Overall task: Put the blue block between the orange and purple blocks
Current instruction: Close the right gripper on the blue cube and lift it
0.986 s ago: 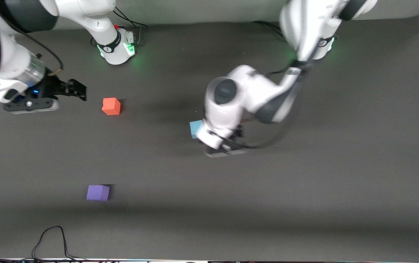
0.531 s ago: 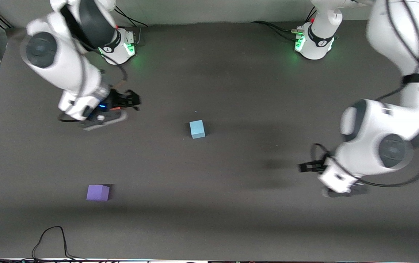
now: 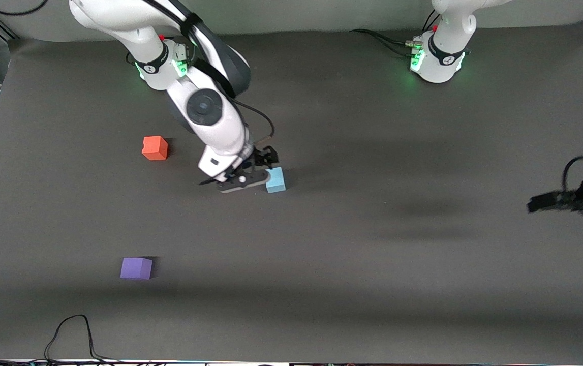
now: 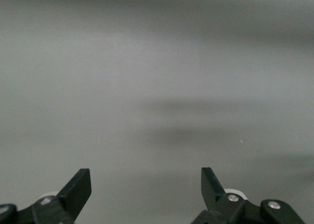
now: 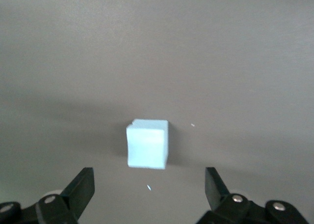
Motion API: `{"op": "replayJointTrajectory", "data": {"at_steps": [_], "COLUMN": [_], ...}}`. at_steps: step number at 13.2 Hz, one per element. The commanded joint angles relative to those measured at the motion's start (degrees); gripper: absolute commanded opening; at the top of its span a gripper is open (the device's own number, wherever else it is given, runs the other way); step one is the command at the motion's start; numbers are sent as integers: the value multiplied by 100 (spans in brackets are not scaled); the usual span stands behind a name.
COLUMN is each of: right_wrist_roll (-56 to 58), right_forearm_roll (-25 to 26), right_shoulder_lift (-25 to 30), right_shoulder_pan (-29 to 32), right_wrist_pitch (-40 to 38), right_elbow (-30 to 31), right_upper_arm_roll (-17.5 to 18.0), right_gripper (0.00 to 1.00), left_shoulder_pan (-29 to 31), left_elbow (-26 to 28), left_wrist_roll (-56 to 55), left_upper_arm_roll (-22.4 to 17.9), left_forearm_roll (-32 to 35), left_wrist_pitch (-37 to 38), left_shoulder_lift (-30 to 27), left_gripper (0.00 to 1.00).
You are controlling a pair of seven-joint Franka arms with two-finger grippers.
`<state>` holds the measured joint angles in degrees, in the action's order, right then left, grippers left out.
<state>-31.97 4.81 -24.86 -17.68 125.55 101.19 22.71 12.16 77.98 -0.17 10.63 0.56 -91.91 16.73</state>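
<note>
The dark surface [image 3: 372,254] carries three cubes. The right tool [image 3: 266,161] hangs over the middle of the surface beside the blue block [image 3: 275,180], its fingers spread apart with nothing between them; in the right wrist view the blue block [image 5: 147,143] sits on the surface, apart from both fingers. The left tool [image 3: 550,201] hovers at the surface's edge on the left arm's end, fingers apart and empty. The orange block [image 3: 154,148] sits toward the right arm's end, and the purple block [image 3: 136,268] lies nearer the front camera's edge.
</note>
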Motion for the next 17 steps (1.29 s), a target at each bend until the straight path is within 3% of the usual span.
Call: {"op": "replayJointTrajectory", "data": {"at_steps": [1,4,7,8,9,10,11,14,17], "right_wrist_roll": [-729,-1547,-2075,-2190,-2235,-2296,-2366,-2402,-2358], "right_forearm_roll": [729,1135,1749,1829,1839,1839,1839,1830,1568], "right_shoulder_lift": [-475,-914,-1065,-1074,-1083,-1100,-1100,-1065,-470], "right_shoulder_pan": [28,36,-25,-34,-34,-43,-43,-34,123], "right_wrist_pitch": [424,1224,1489,1673,1814,1832,1833,1789,1037], "right_elbow": [14,296,576,717,814,841,859,885,833], "right_upper_arm_roll": [172,287,296,304,304,304,304,304,296], "right_gripper": [100,100,100,100,99,88,75,36,34], "left_shoulder_pan": [-12,-39,-74,-126,-544,-1053,-1267,-1339,-1304], "left_elbow": [481,498,516,638,770,858,894,1289,1281], "left_wrist_roll": [44,44,53,79,88,96,149,185,202], "left_upper_arm_roll": [62,71,80,19,-382,-908,-1104,-1142,-1124], "left_forearm_roll": [85,85,76,58,58,58,58,67,67], "left_wrist_pitch": [164,287,384,358,288,261,261,95,138], "left_shoulder_lift": [-696,-908,-1057,-1179,-1302,-1382,-1452,-1787,-1770], "left_gripper": [100,100,100,100,100,100,100,100,100]}}
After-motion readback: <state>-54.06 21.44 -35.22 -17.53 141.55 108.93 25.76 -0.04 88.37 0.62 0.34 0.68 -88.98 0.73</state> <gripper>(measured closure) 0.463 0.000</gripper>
